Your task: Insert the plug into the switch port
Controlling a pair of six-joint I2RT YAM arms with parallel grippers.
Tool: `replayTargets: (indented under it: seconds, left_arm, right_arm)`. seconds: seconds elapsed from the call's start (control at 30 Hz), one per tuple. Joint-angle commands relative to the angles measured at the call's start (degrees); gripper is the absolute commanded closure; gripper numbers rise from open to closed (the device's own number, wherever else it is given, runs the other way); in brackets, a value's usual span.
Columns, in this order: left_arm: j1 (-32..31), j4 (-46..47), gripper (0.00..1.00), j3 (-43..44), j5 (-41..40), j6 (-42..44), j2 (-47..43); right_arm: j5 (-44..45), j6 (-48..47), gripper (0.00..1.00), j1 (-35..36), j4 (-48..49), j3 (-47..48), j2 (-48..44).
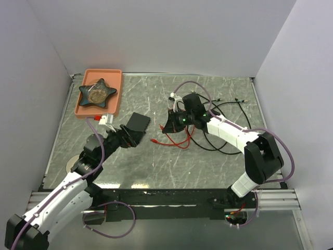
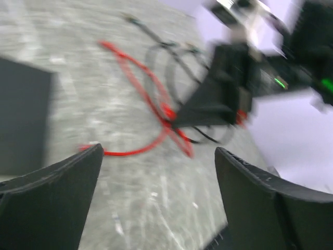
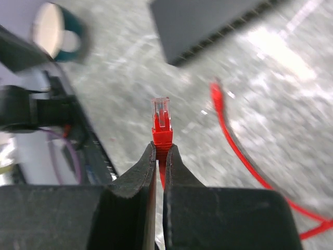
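My left gripper point(image 1: 131, 139) sits at the near edge of the switch point(image 1: 139, 122). My right gripper point(image 1: 166, 126) hangs over the red cable point(image 1: 177, 143). The orange tray point(image 1: 112, 78) holds 1 star-shaped dish point(image 1: 97, 91).

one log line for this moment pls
left tool: open, empty | right tool: shut on red plug | switch: flat on table | status: not yet inserted

Overhead view looks down from behind my arm bases; both wrist views skim close, sharing the red cable point(image 3: 218, 101).
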Motion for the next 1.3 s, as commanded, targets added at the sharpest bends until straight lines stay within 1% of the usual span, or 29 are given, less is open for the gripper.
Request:
replayTargets:
  seconds: [0.0, 0.03, 0.07, 0.1, 0.13, 0.23, 0.27, 0.33, 0.37, 0.43, 0.47, 0.6, 0.67, 0.83, 0.87, 1.0, 1.13, 1.27]
  left_arm:
    - [-0.1, -12.6, 0.03, 4.7, -19.2, -0.2, 0.0]
    - [-0.1, -13.1, 0.02, 5.3, -23.6, -0.4, 0.4]
    - [-0.1, -15.5, 0.01, 6.0, -25.1, -0.4, 1.7]
    - [-0.1, -15.8, 0.01, 7.4, -26.3, -0.2, 2.5]
    - [0.0, -16.0, 0.0, 8.2, -27.1, 0.6, 3.6]
    - [0.4, -16.2, 0.01, 11.6, -27.4, 2.8, 9.7]
    - [0.6, -16.6, 0.01, 12.6, -26.7, 3.3, 13.7]
    - [2.0, -18.1, 0.0, 16.4, -25.4, 4.7, 18.3]
    - [2.7, -18.4, 0.0, 17.6, -24.4, 5.3, 22.9]
    - [4.4, -18.7, 0.01, 20.8, -21.7, 6.4, 27.1]
    - [5.1, -18.6, 0.01, 21.6, -20.9, 6.7, 30.7]
    - [8.7, -17.4, 0.01, 24.9, -15.9, 8.2, 37.8]
    - [10.8, -16.4, 0.01, 25.5, -14.9, 8.6, 40.8]
    - [13.9, -13.8, 0.02, 25.4, -10.1, 10.3, 45.1]
    - [14.1, -11.7, 0.02, 25.3, -9.8, 10.5, 46.1]
    - [14.9, -9.6, 0.02, 25.1, -7.8, 10.8, 48.1]
    - [16.1, -8.0, 0.03, 24.7, -5.3, 11.1, 49.3]
    - [16.6, -6.6, 0.04, 24.2, -2.5, 11.7, 50.4]
  right_arm:
    - [11.5, -4.9, 1.0, 1.1, -6.2, 1.9, -1.6]
    - [15.4, -6.6, 1.0, 1.5, -7.2, 2.0, -1.5]
    - [17.6, -7.2, 1.0, 2.0, -8.6, 2.2, -1.0]
    - [19.3, -7.9, 1.0, 3.3, -9.4, 2.6, -0.7]
    - [22.9, -8.6, 1.0, 4.1, -9.8, 3.0, -0.2]
    - [26.6, -10.8, 1.0, 7.3, -10.6, 4.3, 2.0]
    - [28.1, -11.0, 1.0, 7.8, -10.6, 4.8, 3.6]
    - [29.2, -11.1, 1.0, 8.9, -10.7, 6.6, 5.3]
    - [29.7, -11.0, 1.0, 9.1, -10.6, 7.2, 7.0]
    - [29.4, -10.8, 1.0, 9.3, -10.0, 9.0, 8.5]
    - [29.2, -10.7, 1.0, 9.3, -9.8, 9.6, 9.9]
    - [27.8, -11.0, 1.0, 9.5, -9.5, 13.6, 13.5]
    - [28.0, -11.3, 1.0, 10.0, -9.1, 14.8, 15.5]
    - [31.3, -11.9, 1.0, 10.3, -9.5, 19.9, 20.9]
    - [31.5, -12.1, 1.0, 10.2, -9.9, 20.7, 22.8]
    - [33.0, -13.0, 1.0, 11.1, -12.3, 24.5, 27.4]
    - [33.7, -13.8, 1.0, 12.4, -13.1, 24.9, 29.8]
    - [33.1, -14.6, 1.0, 13.8, -13.4, 24.4, 29.9]
